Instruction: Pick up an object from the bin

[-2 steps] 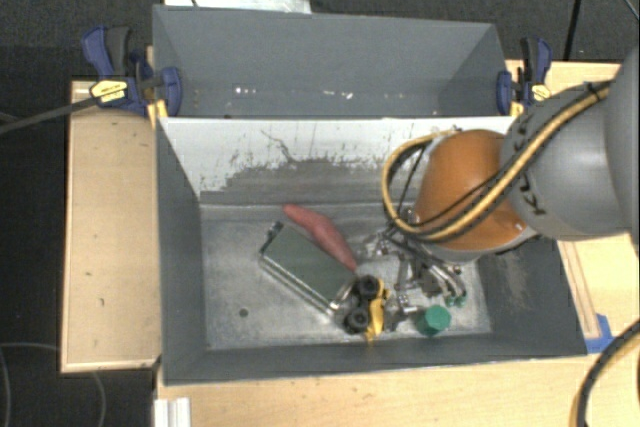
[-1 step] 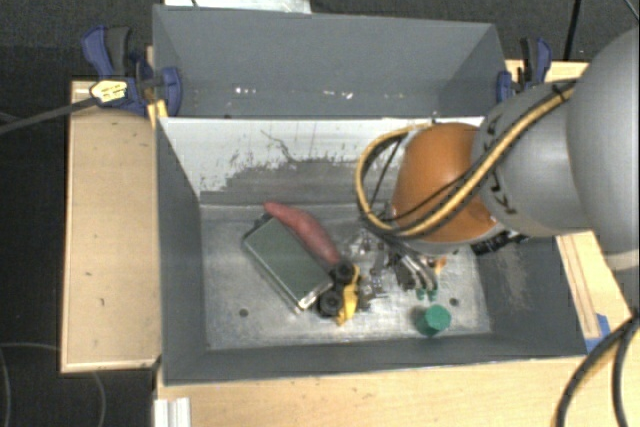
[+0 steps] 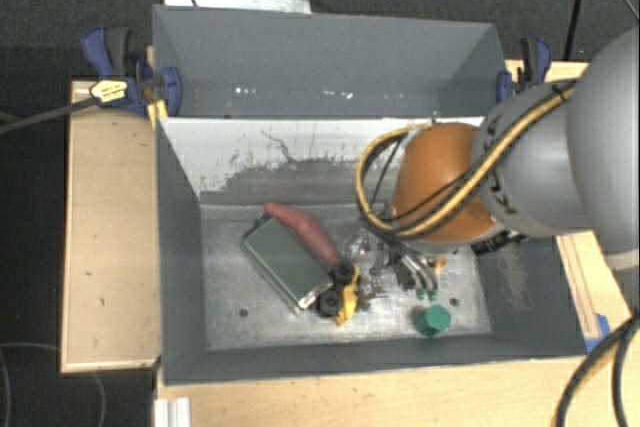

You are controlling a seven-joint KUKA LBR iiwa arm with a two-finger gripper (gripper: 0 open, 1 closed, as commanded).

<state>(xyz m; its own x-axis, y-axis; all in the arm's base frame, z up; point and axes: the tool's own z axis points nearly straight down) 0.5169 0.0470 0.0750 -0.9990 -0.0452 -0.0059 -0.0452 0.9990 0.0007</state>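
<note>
My gripper (image 3: 388, 267) hangs low over the middle of the bin floor, under the orange wrist cover. Just to its left lies a small black and yellow thing (image 3: 338, 296), close to the gripper's metal parts; whether they touch I cannot tell. A flat grey-green rectangular slab (image 3: 282, 261) lies beyond that, turned at an angle. A reddish elongated piece (image 3: 304, 228) rests along the slab's upper edge. A small green round piece (image 3: 433, 319) lies on the floor to the gripper's lower right, apart from it.
The bin's sloping grey walls rise on all sides. Bare floor lies at the front left and the right. The arm and its looped cables cover the right rear part of the bin.
</note>
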